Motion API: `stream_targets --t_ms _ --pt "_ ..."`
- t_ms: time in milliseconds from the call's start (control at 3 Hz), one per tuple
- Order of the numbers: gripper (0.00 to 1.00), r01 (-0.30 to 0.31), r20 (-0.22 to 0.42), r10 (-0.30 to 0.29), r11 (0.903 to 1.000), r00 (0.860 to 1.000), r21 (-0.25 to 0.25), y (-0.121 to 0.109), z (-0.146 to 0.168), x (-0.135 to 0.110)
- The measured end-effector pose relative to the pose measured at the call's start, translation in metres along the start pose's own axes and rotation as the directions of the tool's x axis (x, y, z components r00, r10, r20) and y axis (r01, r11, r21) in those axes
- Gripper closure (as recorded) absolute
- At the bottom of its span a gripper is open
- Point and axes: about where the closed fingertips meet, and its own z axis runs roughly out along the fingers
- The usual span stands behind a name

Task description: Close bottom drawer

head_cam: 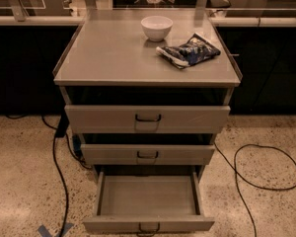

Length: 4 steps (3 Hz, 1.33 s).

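One camera, high before the cabinet (113, 53), looking down.
It squarely faces the drawer fronts; the bottom drawer (113, 224) reaches the view's lower edge; the gripper is outside the view.
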Motion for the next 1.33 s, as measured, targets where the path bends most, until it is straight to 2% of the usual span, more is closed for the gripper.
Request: stream_targets --t_ms 333,667,1000,1333 --pt "0.00 -0.064 0.034 0.066 0.9972 0.997 -0.039 -0.002 0.023 0.013" --pt "0.00 -0.147 0.101 0.160 0.9810 0.982 -0.127 -0.004 0.046 0.020" --pt "0.00 -0.150 0.110 0.166 0.9781 0.980 -0.145 -0.002 0.049 0.018" --pt "0.00 -0.129 0.109 0.145 0.9819 0.983 -0.139 0.001 0.045 0.007"
